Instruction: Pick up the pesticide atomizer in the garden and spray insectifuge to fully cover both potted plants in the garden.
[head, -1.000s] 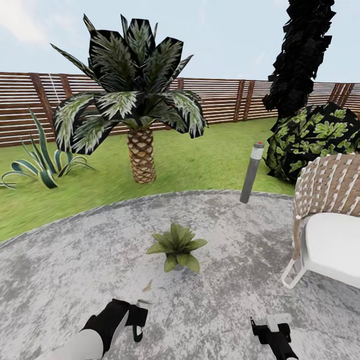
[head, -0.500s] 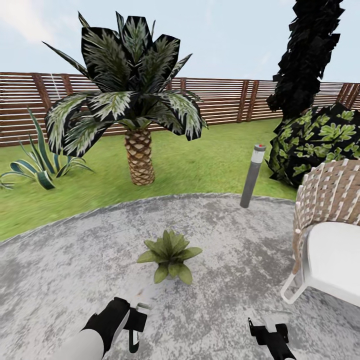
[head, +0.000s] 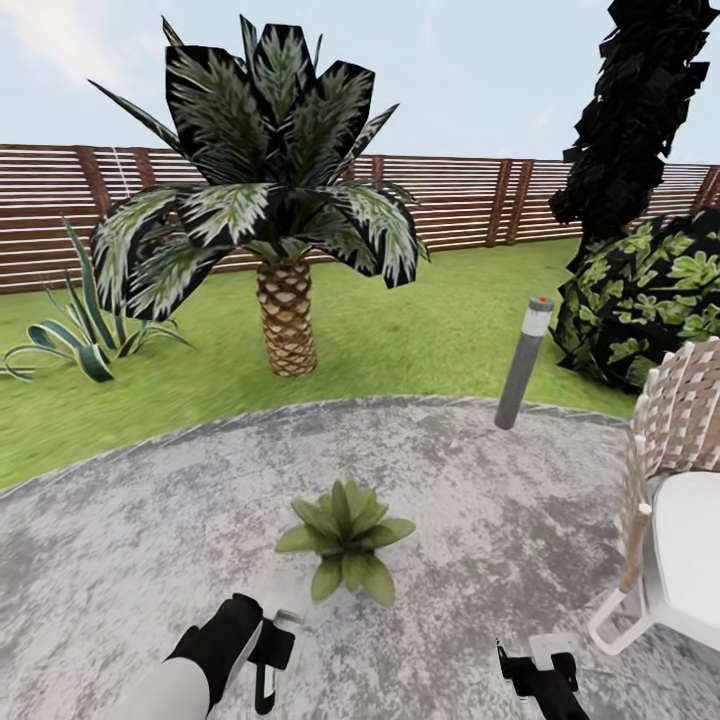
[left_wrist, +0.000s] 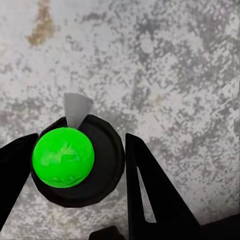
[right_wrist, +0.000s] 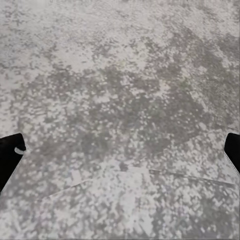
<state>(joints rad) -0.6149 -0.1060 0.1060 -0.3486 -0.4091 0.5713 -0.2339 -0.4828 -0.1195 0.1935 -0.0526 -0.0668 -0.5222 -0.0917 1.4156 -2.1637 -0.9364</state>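
Two black fingers (left_wrist: 150, 195) of the left gripper (left_wrist: 75, 165) clamp the pesticide atomizer (left_wrist: 77, 162), a round dark-bodied sprayer with a bright green dome on top and a pale grey nozzle pointing out ahead of it. In the head view the left gripper (head: 265, 660) hangs low over the round mottled grey paved patio (head: 130, 540), its black wrist cuff and white forearm running off the bottom edge; the atomizer itself is hard to make out there.

The right gripper (right_wrist: 120, 150) has its dark fingertips spread wide apart with bare paving between them, and it shows in the head view (head: 540, 670) near the bottom edge.

Just ahead of the left gripper stands one potted plant (head: 345, 540), a low rosette of broad pointed green leaves, its pot hidden under the foliage. To the right sits a woven wicker chair with a white cushion (head: 670, 520). A grey bollard lamp (head: 525, 362) stands at the patio's far rim. Beyond, on the green lawn (head: 420, 320), are a scaly-trunked palm (head: 270, 200), a spiky striped long-leaved plant (head: 85, 325), a dark leafy bush (head: 650, 295), and a brown horizontal-slat wooden fence (head: 450, 200).
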